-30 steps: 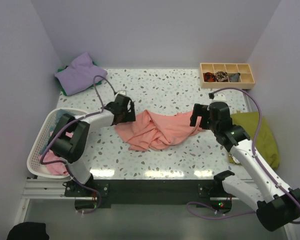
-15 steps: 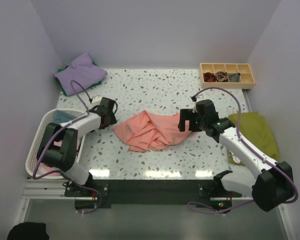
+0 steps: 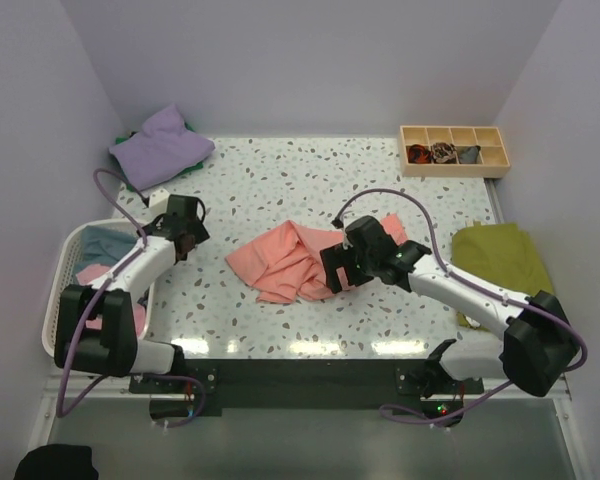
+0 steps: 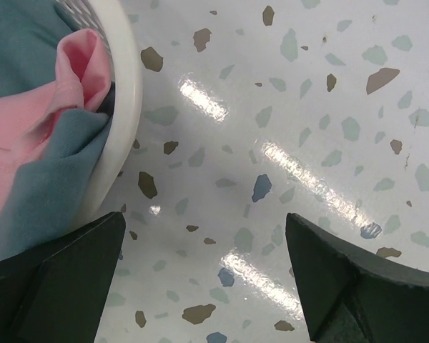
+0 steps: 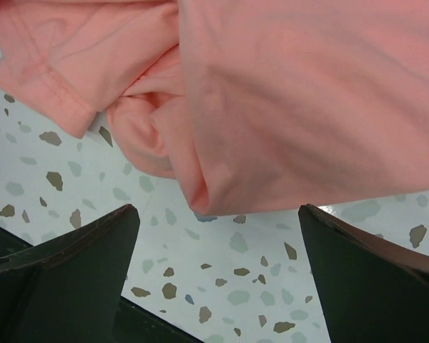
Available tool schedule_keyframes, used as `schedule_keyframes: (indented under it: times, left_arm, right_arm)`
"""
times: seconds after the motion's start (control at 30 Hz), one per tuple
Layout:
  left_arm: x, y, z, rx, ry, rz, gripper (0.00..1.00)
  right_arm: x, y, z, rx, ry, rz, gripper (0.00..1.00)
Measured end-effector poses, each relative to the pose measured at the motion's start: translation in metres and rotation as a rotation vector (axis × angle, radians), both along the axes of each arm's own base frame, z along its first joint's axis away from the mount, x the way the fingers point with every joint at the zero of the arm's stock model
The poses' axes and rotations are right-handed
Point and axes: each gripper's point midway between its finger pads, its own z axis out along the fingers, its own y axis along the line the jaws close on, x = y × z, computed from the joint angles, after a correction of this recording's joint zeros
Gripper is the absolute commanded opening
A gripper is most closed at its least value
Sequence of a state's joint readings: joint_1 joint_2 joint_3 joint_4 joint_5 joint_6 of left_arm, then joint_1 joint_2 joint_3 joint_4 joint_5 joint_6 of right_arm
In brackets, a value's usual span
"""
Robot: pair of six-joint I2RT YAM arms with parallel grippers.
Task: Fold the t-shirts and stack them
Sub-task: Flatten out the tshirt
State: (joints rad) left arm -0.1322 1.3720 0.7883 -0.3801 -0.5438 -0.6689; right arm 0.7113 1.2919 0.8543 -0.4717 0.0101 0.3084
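Dealing here with a salmon-pink t-shirt (image 3: 295, 262), bunched in loose folds on the table (image 3: 310, 170), well apart from the white basket (image 3: 65, 300) and off to its right. Judging by the drape: light, limp cotton with no stiffness, likely to sag and slide on the glossy top. Best pinched at a stitched edge such as the hem corner (image 5: 64, 107) showing in the right wrist view, or at two corners at once. Stretches its long axis sideways, away from the basket, slightly tilted; cannot tell which end carries the collar. Hovering over the shirt's near edge with the right hand (image 3: 338, 270), spread wide and holding nothing. Hanging just beside the basket rim with the left hand (image 3: 183, 230), likewise spread and empty, over bare table. Inside the basket, a pink shirt (image 4: 36, 121) and a teal-blue shirt (image 4: 50, 186); beyond the basket, a lavender shirt (image 3: 160, 145).
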Motion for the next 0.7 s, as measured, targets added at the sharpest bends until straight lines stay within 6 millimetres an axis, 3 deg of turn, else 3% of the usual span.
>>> schedule_keyframes:
  times: [0.2, 0.27, 0.3, 0.37, 0.4, 0.43, 0.57, 0.7]
  left_arm:
    - [0.005, -0.003, 0.000, -0.039, -0.024, -0.021, 0.99]
    - [0.005, -0.009, 0.000, -0.068, -0.042, -0.053, 0.96]
    - [0.004, -0.013, 0.002, -0.091, -0.058, -0.077, 0.94]
    - [0.004, -0.025, 0.008, -0.136, -0.095, -0.130, 0.93]
    - [0.005, -0.033, 0.014, -0.160, -0.123, -0.163, 0.92]
    - [0.007, -0.041, 0.021, -0.180, -0.154, -0.198, 0.93]
    - [0.012, -0.085, 0.039, -0.231, -0.224, -0.349, 0.93]
    - [0.009, -0.124, 0.031, -0.279, -0.198, -0.470, 0.92]
  right_arm:
    - [-0.004, 0.001, -0.009, -0.087, -0.025, 0.031, 0.99]
    - [0.000, -0.002, -0.016, -0.126, -0.028, 0.021, 0.95]
    - [0.003, -0.005, -0.021, -0.155, -0.033, 0.012, 0.80]
    - [0.010, -0.010, -0.030, -0.211, -0.043, -0.006, 0.64]
    - [0.013, -0.013, -0.034, -0.235, -0.047, -0.015, 0.44]
    - [0.017, -0.014, -0.037, -0.254, -0.050, -0.022, 0.37]
    - [0.031, -0.009, -0.036, -0.274, -0.074, -0.047, 0.24]
    - [0.039, -0.006, -0.025, -0.255, -0.113, -0.068, 0.01]
